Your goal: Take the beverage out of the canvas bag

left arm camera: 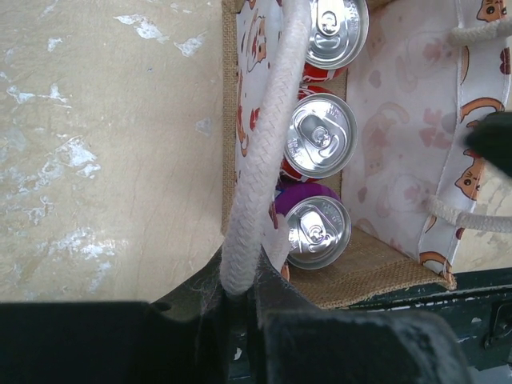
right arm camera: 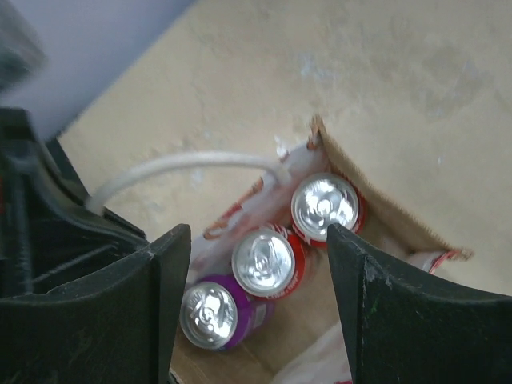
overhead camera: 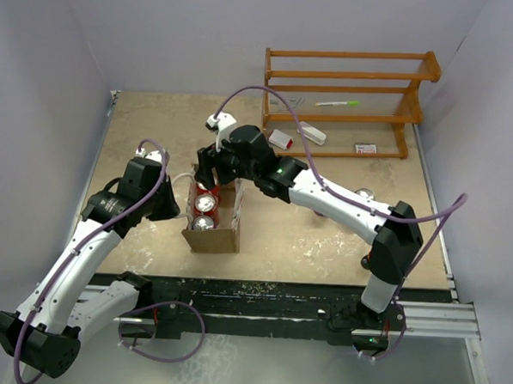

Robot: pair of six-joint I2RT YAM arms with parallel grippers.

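Bolted at the near edge of the beige speckled worktop (overhead camera: 323, 238), two black-and-white robot arms work on a tan-brown upright canvas bag (overhead camera: 213, 240) standing left of centre.

On the left, the left hand (left arm camera: 240, 292) is pressed together on a white braided rope handle (left arm camera: 264, 160). It pinches the rope and apparently holds that side of the bag's mouth open.

Inside, against a white lining printed with cartoon cats (left arm camera: 400, 144), three upright drink cans stand in a touching row. A purple can (left arm camera: 318, 232) is nearest, a red can (left arm camera: 322, 136) sits in the middle, and a second red can (left arm camera: 336, 28) is at the far end.

Just to the right, the right hand (right arm camera: 260, 236) hangs over the far half of the bag, its fingers spread and gripping nothing.

The step in hand looks to be the descent onto one can. Because the cans touch each other, the fingers would best go down on the two sides facing the bag walls, well clear of the loose handles. They should then close below the rim and lift straight up, with the left hand steadying the bag against tipping or rising.

At far right, an orange wooden rack (overhead camera: 349, 76) stands by the back wall, with a green pen (overhead camera: 337, 103) on one shelf.
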